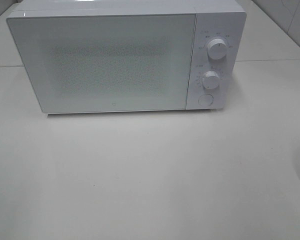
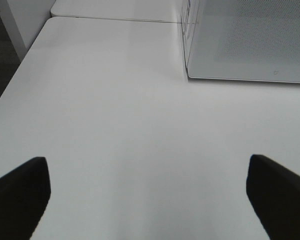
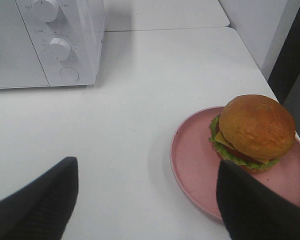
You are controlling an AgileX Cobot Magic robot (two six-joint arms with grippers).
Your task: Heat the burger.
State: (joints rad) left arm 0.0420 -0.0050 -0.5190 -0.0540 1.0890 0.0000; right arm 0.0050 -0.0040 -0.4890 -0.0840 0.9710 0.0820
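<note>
Two white tables (image 1: 140,180) butt together, seam running behind the closed white microwave (image 1: 110,62), whose two knobs (image 1: 217,50) and round button (image 1: 205,100) sit on its right panel; pale walls close the room. The high camera shows neither gripper nor food. Only the right wrist view holds the burger (image 3: 252,132), resting on a pink plate (image 3: 195,165) on the table, well apart from the microwave. The right gripper (image 3: 145,200) stands spread, empty, burger toward two o'clock beyond one finger (image 3: 250,205). The left gripper (image 2: 150,197) is spread wide over bare tabletop, grasping nothing
</note>
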